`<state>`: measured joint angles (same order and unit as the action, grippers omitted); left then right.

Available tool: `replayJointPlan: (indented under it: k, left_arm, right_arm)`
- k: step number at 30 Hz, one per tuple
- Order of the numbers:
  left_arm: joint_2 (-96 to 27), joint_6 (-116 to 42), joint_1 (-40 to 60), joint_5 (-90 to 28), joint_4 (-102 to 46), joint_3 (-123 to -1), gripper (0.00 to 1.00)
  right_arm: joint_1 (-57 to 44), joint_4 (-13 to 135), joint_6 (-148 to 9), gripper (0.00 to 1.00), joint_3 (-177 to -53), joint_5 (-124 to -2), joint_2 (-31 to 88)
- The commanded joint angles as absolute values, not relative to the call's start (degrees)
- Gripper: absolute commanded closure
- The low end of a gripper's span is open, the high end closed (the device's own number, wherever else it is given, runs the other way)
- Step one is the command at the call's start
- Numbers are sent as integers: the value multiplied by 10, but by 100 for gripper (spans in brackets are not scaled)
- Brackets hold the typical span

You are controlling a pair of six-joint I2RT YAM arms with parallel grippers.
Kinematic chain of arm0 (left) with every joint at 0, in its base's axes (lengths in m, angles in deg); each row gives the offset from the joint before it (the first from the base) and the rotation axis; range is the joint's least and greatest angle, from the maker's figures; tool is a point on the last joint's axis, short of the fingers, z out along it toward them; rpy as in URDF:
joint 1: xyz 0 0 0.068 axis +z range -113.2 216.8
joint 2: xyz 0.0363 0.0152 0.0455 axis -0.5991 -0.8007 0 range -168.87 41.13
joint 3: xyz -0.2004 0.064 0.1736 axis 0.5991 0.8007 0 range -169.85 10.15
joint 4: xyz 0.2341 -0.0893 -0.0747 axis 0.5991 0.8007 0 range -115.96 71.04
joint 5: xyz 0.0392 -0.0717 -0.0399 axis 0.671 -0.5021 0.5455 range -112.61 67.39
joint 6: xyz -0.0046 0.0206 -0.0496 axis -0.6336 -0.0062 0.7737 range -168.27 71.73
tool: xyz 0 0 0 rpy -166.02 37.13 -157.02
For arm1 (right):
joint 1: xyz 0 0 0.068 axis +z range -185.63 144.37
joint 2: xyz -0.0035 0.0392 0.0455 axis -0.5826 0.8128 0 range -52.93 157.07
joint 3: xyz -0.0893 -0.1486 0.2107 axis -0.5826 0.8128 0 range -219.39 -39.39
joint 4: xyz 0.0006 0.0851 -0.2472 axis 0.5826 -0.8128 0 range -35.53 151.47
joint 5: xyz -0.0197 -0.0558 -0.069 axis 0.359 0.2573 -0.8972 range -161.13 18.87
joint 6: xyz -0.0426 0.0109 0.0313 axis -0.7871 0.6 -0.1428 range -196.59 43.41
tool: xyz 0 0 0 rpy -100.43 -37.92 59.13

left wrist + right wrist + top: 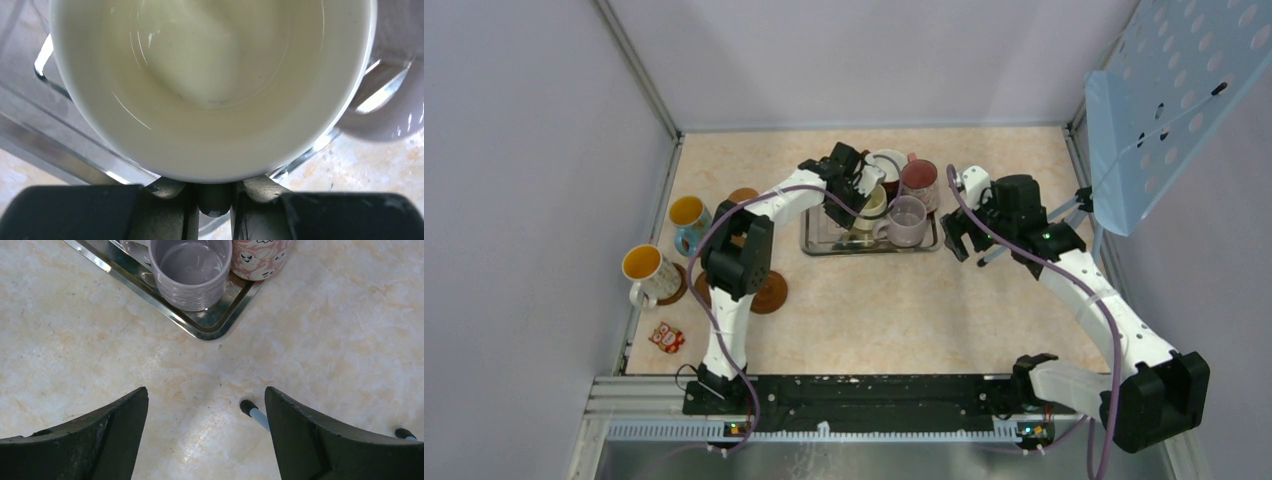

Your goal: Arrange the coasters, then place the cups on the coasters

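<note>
The cream mug (pixel 210 90) stands in the steel tray (pixel 45 130) straight ahead of my left fingers (pixel 240 200), mouth toward me, its near wall right at their tips. They are drawn narrow there; I cannot tell if they truly clamp it. A bare coaster (pixel 769 295) lies nearer my left arm, so this carry looks mine. My right fingers (pixel 110 435) hang spread wide over the counter (pixel 200 365) beside the tray.
</note>
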<state>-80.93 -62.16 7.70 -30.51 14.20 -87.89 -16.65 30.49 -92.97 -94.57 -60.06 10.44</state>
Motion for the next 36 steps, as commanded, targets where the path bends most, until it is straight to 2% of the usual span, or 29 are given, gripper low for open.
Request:
replayJointPlan:
  k: [1, 9, 21, 36]
  left_arm:
    - [-721, -627, 100, -322, 119, -840, 100]
    - [-607, -625, 167, -417, 42, -748, 100]
    - [-469, -664, 319, -454, 61, -624, 100]
    - [-352, -763, 429, -470, -9, -499, 100]
  right_arm:
    - [-169, 309, -928, 15, -948, -592, 86]
    - [-169, 311, -926, 15, -944, -585, 86]
    - [-169, 319, -920, 16, -928, -570, 80]
    - [-167, 317, -919, 16, -933, -563, 85]
